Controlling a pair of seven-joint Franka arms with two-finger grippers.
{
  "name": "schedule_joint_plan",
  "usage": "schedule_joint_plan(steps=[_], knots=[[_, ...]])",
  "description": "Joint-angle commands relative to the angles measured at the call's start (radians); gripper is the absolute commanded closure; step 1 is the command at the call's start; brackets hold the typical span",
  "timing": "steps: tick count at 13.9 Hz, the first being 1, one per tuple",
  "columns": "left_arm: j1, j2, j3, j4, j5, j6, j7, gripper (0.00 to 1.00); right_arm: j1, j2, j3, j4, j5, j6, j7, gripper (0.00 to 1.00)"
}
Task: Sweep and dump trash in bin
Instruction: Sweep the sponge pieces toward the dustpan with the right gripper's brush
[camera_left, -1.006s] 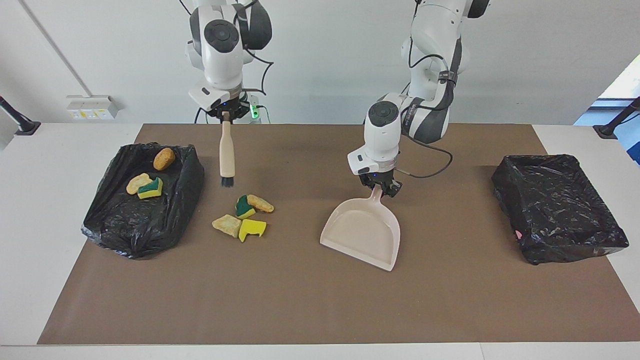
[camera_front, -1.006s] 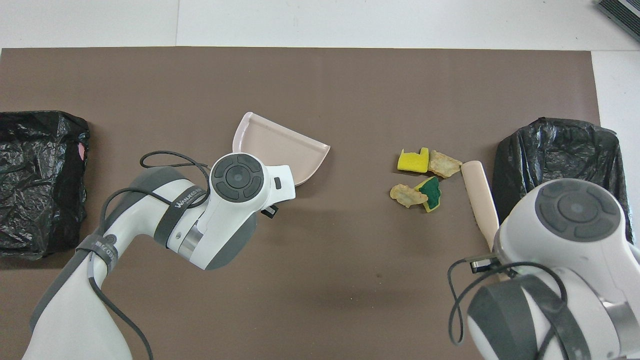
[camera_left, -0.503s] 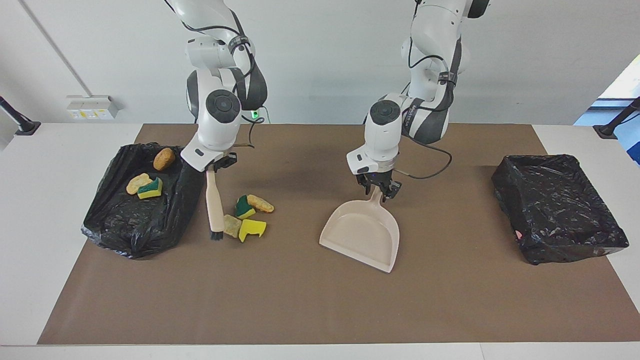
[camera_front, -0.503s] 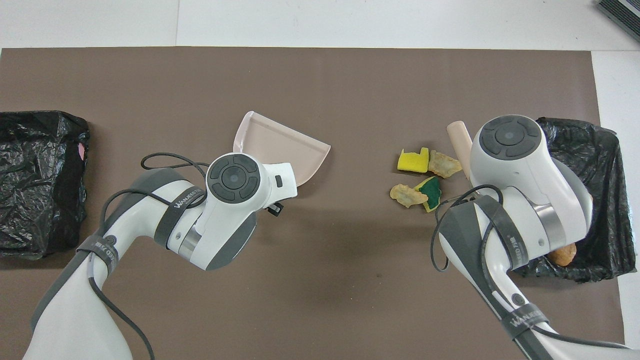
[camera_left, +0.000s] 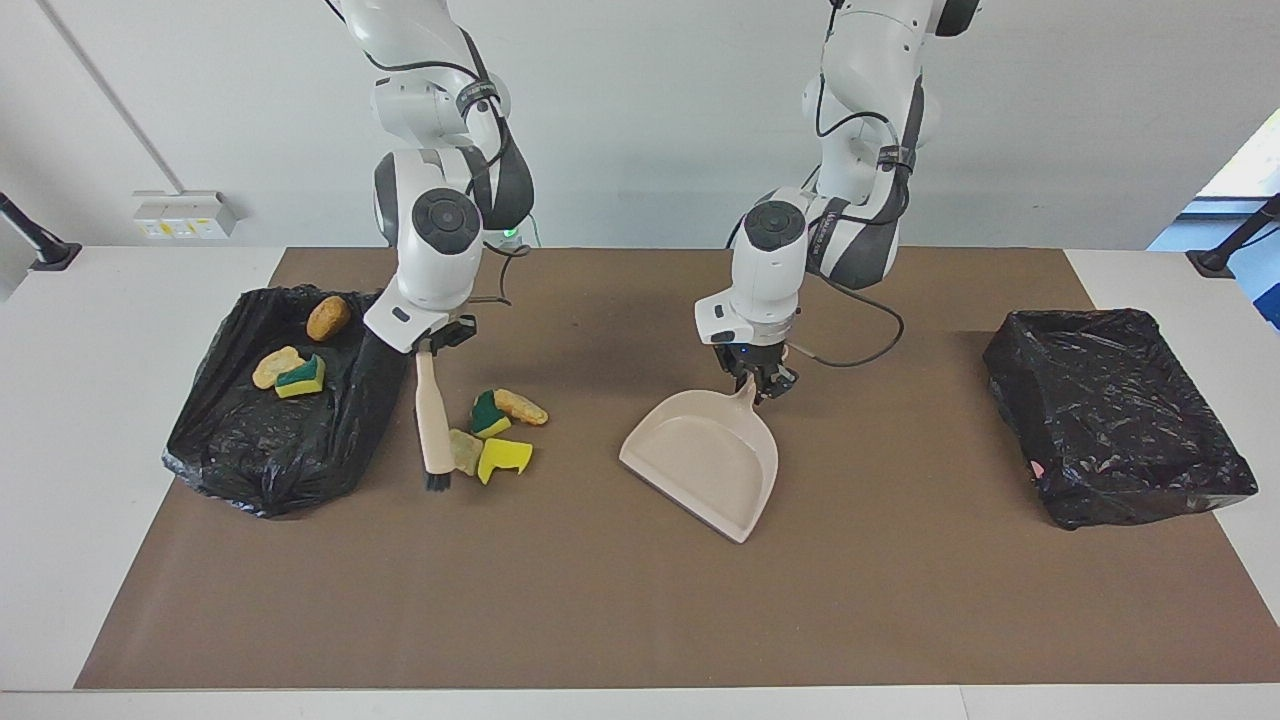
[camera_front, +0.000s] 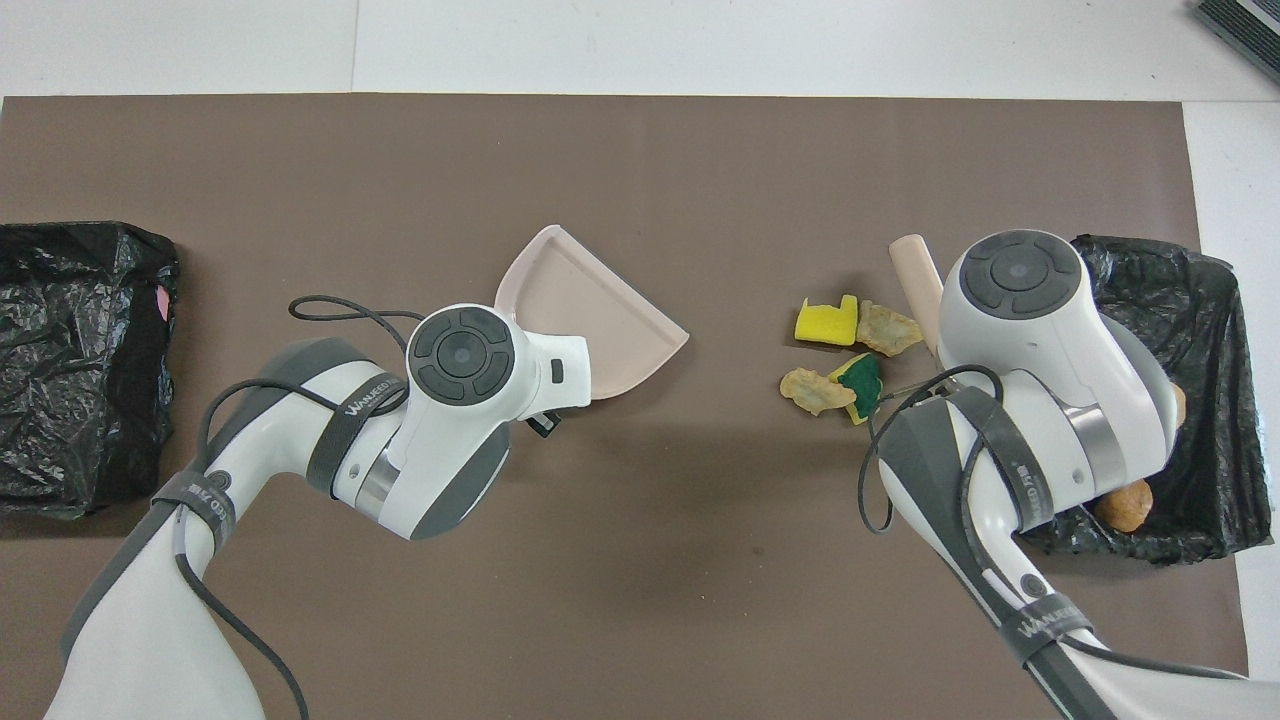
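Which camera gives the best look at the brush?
The facing view: the whole brush shows, from the right gripper down to its bristles beside the trash. In the overhead view the arm hides all but its head end.

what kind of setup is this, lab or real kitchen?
Likely a robot lab bench: bare white wall, brown mat on a white table, bag-lined bins at both ends, staged sponge and bread scraps, and two arms holding brush and dustpan.

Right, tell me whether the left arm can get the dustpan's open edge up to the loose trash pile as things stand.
Probably yes. The left gripper is shut on the dustpan, and only bare brown mat lies between its open edge and the trash pile. The brush, held by the right gripper, stands at the pile's other flank.
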Motion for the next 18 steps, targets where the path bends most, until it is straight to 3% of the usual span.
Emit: schedule_joint_plan(steps=[1,4,6,10,12,18], knots=[[0.02,-0.025,-0.004,-0.021,-0.003,-0.021,0.152,0.99,-0.044,0.018,0.016,-0.042,-0.014,0.063,0.003,1.0],[0.066,-0.055,0.002,0.001,0.01,-0.122,0.413,1.0,-0.025,0.037,0.02,-0.054,0.069,0.054,0.047,1.0],[0.063,-0.063,-0.001,0.012,0.131,-0.168,0.503,1.0,0.015,0.045,0.019,-0.065,0.197,0.036,0.061,1.0],[-0.001,-0.12,-0.003,-0.056,0.227,-0.187,0.515,1.0,0.11,0.061,0.02,-0.07,0.364,0.011,0.069,1.0],[-0.022,-0.143,-0.004,-0.097,0.227,-0.181,0.514,1.0,0.13,0.065,0.02,-0.074,0.532,0.017,0.071,1.0],[-0.031,-0.154,-0.007,-0.136,0.227,-0.17,0.509,1.0,0.259,0.056,0.022,-0.08,0.846,0.07,0.106,1.0]])
